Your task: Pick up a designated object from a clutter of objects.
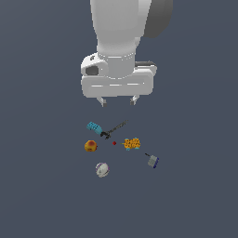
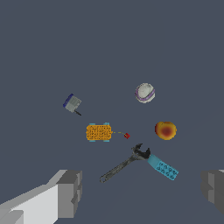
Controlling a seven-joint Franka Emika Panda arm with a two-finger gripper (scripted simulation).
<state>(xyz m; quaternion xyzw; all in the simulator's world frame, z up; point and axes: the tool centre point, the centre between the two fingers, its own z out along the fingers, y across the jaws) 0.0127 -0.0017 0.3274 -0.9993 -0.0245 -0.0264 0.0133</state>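
The pincer [image 1: 118, 101] hangs above the dark grey worktop [image 1: 42, 186] just above the middle of the exterior view, its two short fingers spread wide with nothing between them, well clear of the small things below. The blue studded block [image 1: 94, 127] lies at the upper left of the little cluster in the exterior view, slanted, its lower right end touching or all but touching the head of the black wrench [image 1: 114, 129], whose handle runs up and to the right from there. Below the block sits the orange-red ball [image 1: 90, 146], apart from it, and lower still the white and purple ball [image 1: 102, 169]. To the right of the orange-red ball there is a tiny red dot [image 1: 114, 143], then the orange-yellow pull toy [image 1: 132, 144] just beyond it. The grey piece with a blue end [image 1: 153, 161] lies furthest to the lower right, well apart from the rest. In the wrist view the blue studded block shows at the lower right of the frame, by the wrench head, and the two grey fingers [image 2: 70, 192] stand at the bottom corners, far from each other
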